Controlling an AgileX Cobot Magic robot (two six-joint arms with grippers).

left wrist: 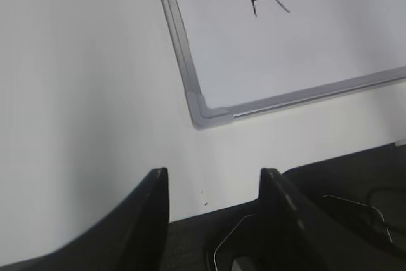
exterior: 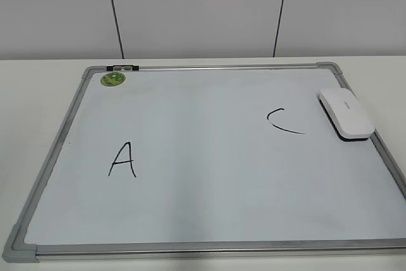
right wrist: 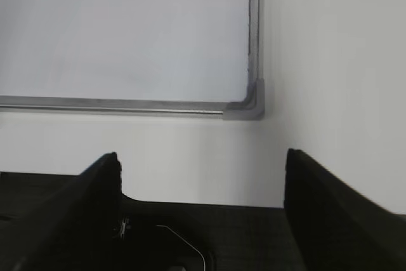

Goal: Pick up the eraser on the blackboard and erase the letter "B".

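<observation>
White tabletop, silver-framed white blackboard (exterior: 209, 157) showing black "A" (exterior: 122, 160) and "C" (exterior: 283, 122), no "B" visible; white glossy eraser (exterior: 346, 114) far right; both my claws (left wrist: 212, 188) (right wrist: 203, 169) open, near edge; erasing looks done.

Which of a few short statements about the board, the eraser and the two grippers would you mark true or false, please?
1. The eraser lies at the right edge of the blackboard. True.
2. A letter B is visible between the A and the C. False: that area is blank.
3. The left gripper holds the eraser. False: its fingers are apart and empty, near the board's corner.
4. A green magnet sits at the board's far left corner. True.
5. The right gripper is shut. False: it is open, off the board.
</observation>
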